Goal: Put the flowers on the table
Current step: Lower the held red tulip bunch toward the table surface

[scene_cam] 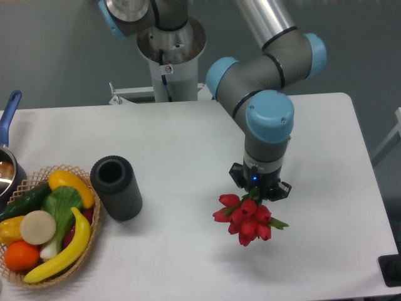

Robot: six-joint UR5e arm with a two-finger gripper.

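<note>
The flowers (pixel 247 219), a small bunch of red tulip buds with green leaves, hang just under my gripper (pixel 257 193), above the white table (pixel 188 144) right of centre. A faint shadow lies on the table below the bunch. The gripper points straight down and its fingers can be seen just above the buds; the bunch appears held by its stems, which I cannot see.
A dark ribbed cylindrical vase (pixel 116 187) stands upright left of centre. A wicker basket (pixel 47 226) of fruit and vegetables sits at the front left. A pot with a blue handle (pixel 7 144) is at the left edge. The arm's base (pixel 169 50) stands at the back.
</note>
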